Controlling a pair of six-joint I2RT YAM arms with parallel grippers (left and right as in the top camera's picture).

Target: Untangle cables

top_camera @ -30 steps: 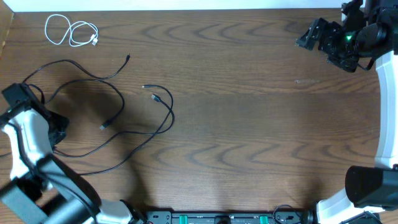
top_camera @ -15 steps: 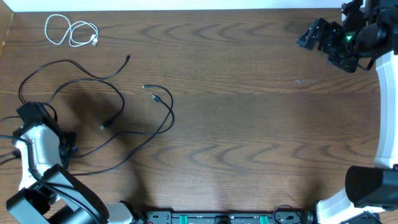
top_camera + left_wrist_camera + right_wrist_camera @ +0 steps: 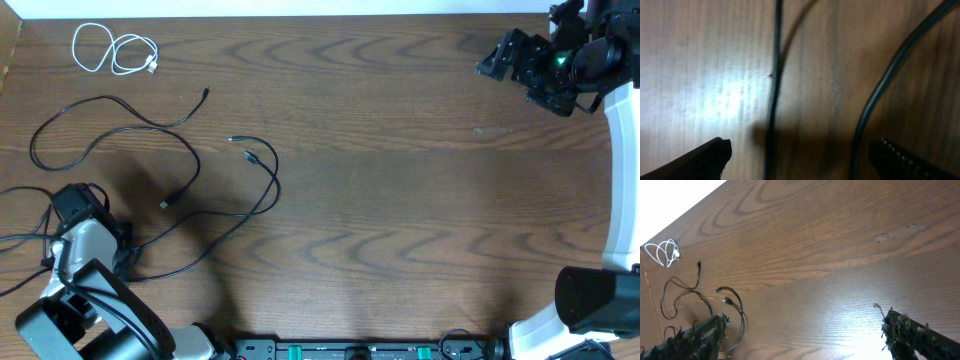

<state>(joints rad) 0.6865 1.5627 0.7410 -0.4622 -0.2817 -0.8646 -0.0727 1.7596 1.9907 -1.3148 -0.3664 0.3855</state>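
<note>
Since a second ago the left arm has drawn back toward the near-left corner of the bench, and the left gripper has opened wider. Its jaws stand wide apart with nothing between them. In the left wrist view, two strands of black cable lie flat on the wood just below the fingertips, one running straight and one curving off to the right.

From overhead, the black cables sprawl over the left part of the bench in loose, overlapping curves. One wide loop reaches toward the left edge, and small plug ends lie apart near the middle of the tangle. The white cable sits coiled by itself at the far-left corner, well apart from the black ones.

The right gripper hangs over the far-right corner, jaws fully spread and empty.
</note>
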